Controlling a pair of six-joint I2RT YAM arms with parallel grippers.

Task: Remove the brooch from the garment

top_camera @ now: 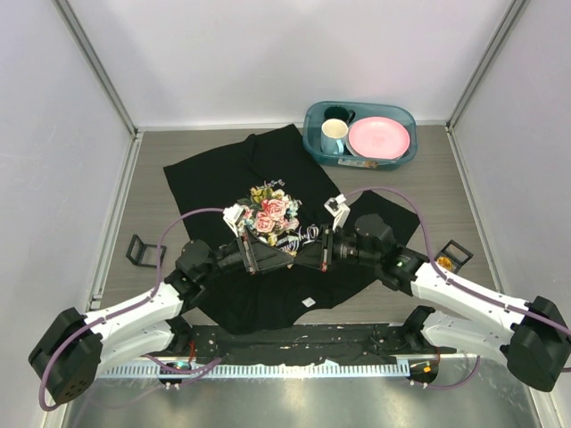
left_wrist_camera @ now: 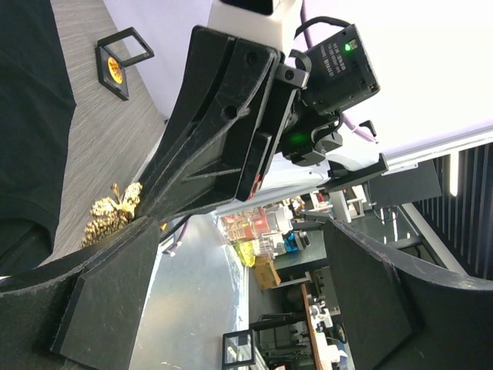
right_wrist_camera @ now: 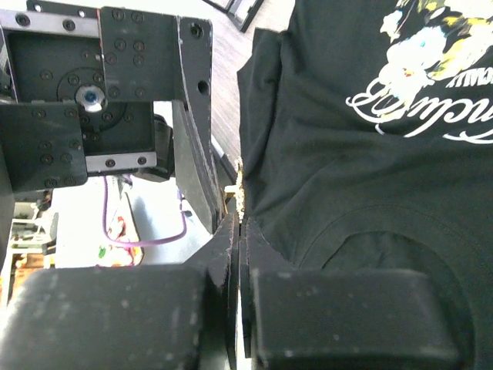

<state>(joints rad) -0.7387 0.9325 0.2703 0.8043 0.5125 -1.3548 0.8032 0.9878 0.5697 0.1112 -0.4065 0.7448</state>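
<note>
Right gripper (right_wrist_camera: pixel 237 222): clenched, its two fingers pressed flat together, with the brooch (left_wrist_camera: pixel 112 214) caught at their very tips.
Brooch, place: straight ahead of the right fingertips and touching them, with most of it sticking out past the tips. It sits outside the spread fingers of the left gripper (left_wrist_camera: pixel 243 225), just beside the one on the left of that camera's view.
Brooch against the garment (right_wrist_camera: pixel 347 193): held in the air well above the black cloth, which runs just to the right of the shut fingers in the right wrist view. The pin is out of the cloth.
Brooch, look: gold-yellow, knobbly and glittering, with a ragged, leafy outline (nothing like a smooth disc). It is small beside the rose print (top_camera: pixel 270 212). From the right wrist only a thin gold sliver shows.
Left gripper: released, jaws spread wide, gripping nothing. It faces the right gripper head-on, tips near tips.
Garment, look: a black T-shirt spread on the table (top_camera: pixel 428 178). The white cursive lettering (right_wrist_camera: pixel 416 108) lies ahead and to the right of the right gripper's tips.
Behind the right gripper: a small black frame stand (left_wrist_camera: pixel 123 62) holding an orange disc (left_wrist_camera: pixel 113 71), well apart from the brooch.
</note>
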